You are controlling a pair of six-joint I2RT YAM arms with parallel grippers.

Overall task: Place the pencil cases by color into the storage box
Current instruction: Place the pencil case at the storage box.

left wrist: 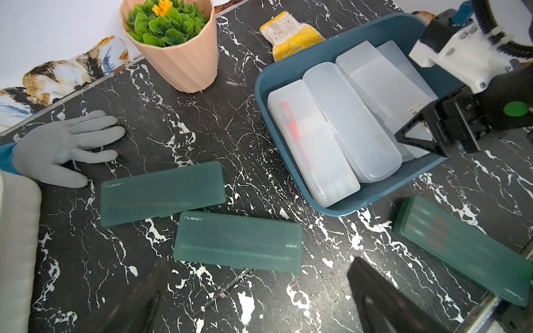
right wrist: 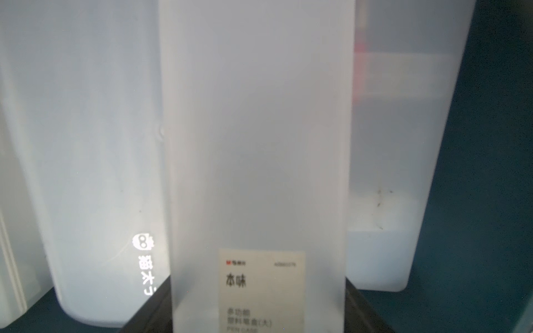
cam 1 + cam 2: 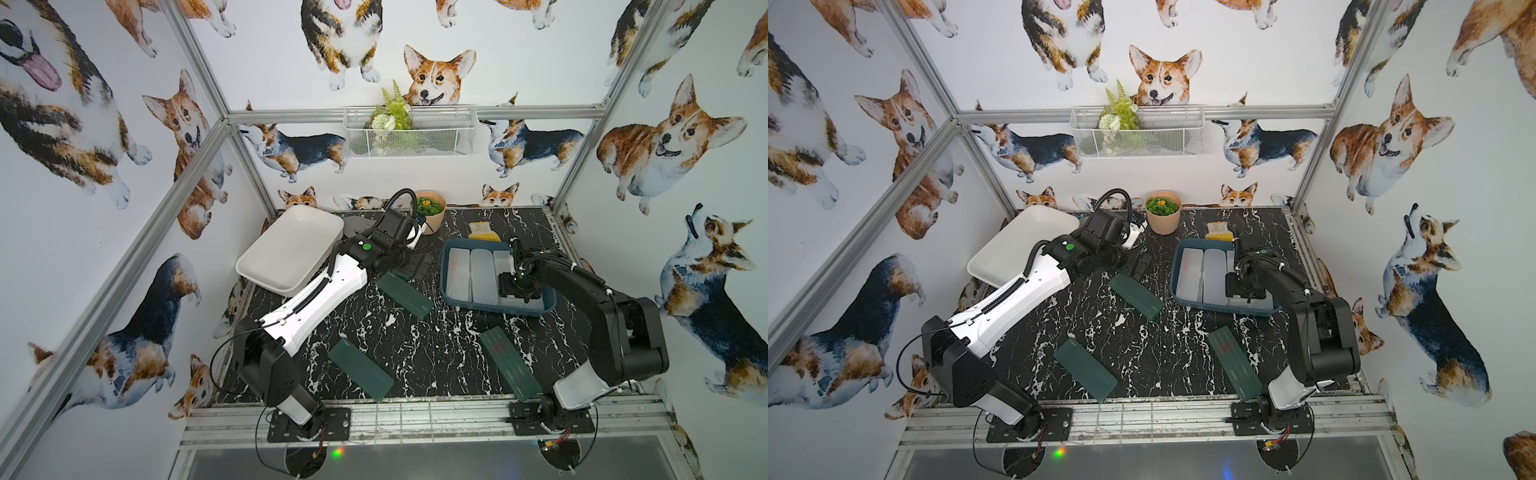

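1. Right gripper clamped on frosted pencil case inside teal tub, beside other frosted cases.
2. Left gripper wide apart above counter.
3. Green pencil cases lie loose on counter.

On the counter, the left tub sits rear left, the right tub at the right. Cases lie side by side in the right tub, a top case over the rightmost. The pot stands between the tubs, the left glove by the left tub, the right glove behind the right tub. Loose cases lie two between the tubs, one front centre, one before the right tub.
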